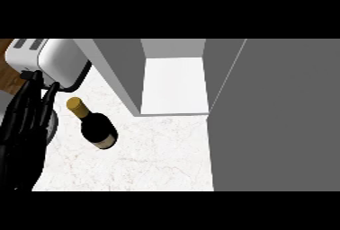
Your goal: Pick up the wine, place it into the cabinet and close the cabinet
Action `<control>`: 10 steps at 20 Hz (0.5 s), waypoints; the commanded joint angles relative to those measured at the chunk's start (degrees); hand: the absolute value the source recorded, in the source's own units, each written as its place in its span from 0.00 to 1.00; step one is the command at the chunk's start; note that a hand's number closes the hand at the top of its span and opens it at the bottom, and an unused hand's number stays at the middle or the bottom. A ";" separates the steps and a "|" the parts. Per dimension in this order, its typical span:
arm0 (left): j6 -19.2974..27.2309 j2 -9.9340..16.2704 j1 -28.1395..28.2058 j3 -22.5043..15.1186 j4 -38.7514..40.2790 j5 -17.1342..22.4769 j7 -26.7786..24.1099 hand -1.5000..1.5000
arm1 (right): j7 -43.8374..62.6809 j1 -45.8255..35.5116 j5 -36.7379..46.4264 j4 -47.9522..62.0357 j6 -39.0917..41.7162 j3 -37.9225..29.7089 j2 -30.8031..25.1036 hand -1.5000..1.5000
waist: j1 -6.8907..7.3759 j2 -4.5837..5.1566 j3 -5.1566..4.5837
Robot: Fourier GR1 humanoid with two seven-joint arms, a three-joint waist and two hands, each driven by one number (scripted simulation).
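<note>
Marble counter (153, 152) | left hand (26, 117) open, fingers up | wine (94, 124) beside it

Open marble counter (159, 157) round the wine bottle (95, 125), esp. to its right & toward the near edge. Left hand (26, 121) crowds the bottle's left side, toaster (46, 60) sits behind it. Cabinet (174, 85) mouth is open; its door (279, 112) walls off the right

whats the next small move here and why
Probably bring the left hand rightward to the wine bottle. The bottle stands free on the counter, nothing holds it, and the cabinet behind it already shows an open white interior.
</note>
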 commanded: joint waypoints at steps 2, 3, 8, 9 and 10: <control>-7.62 3.20 0.38 -2.22 1.73 3.34 -1.25 0.00 | -0.53 2.18 -2.55 -1.14 2.45 -0.62 -0.55 0.00 | 0.75 -1.54 -0.68; -11.24 4.72 2.18 -4.10 -1.57 6.78 1.77 0.00 | -2.09 3.93 -2.46 -2.56 2.56 0.47 0.20 0.00 | 0.70 -1.68 -0.67; -17.64 2.34 2.45 -11.69 2.55 20.66 9.91 0.00 | 2.12 5.63 -8.60 -3.85 10.24 7.26 -1.36 0.00 | -0.35 -1.47 -0.69; -17.26 1.92 3.66 -12.63 1.09 21.91 11.51 0.00 | 3.73 6.31 -10.61 -5.17 10.60 6.01 -2.05 0.00 | 0.10 -1.66 -0.67; -17.83 4.23 2.17 -9.38 -0.71 25.76 14.72 0.00 | 3.70 9.75 -11.44 -7.81 12.08 6.35 -2.99 0.00 | -0.08 -1.78 -0.65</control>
